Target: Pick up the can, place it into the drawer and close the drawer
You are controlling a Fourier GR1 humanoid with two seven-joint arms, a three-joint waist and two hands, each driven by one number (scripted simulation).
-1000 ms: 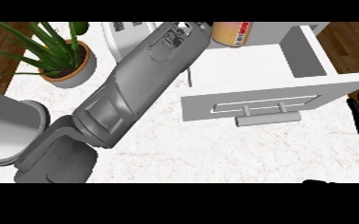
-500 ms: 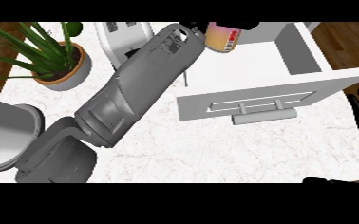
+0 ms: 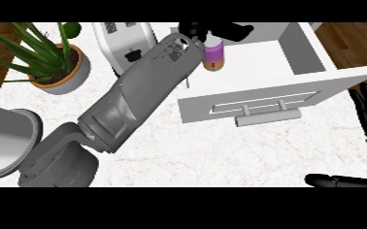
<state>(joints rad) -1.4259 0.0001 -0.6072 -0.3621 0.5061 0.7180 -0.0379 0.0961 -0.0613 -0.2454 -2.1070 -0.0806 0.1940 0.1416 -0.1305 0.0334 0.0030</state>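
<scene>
I count one can (image 3: 213,57), one open drawer (image 3: 251,107), one potted plant (image 3: 50,60), one white appliance (image 3: 127,41), and two hands: left hand (image 3: 215,30), right hand (image 3: 335,180).

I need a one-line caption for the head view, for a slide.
The left hand has let go of the can in the open drawer; a potted plant stands at the left.
</scene>
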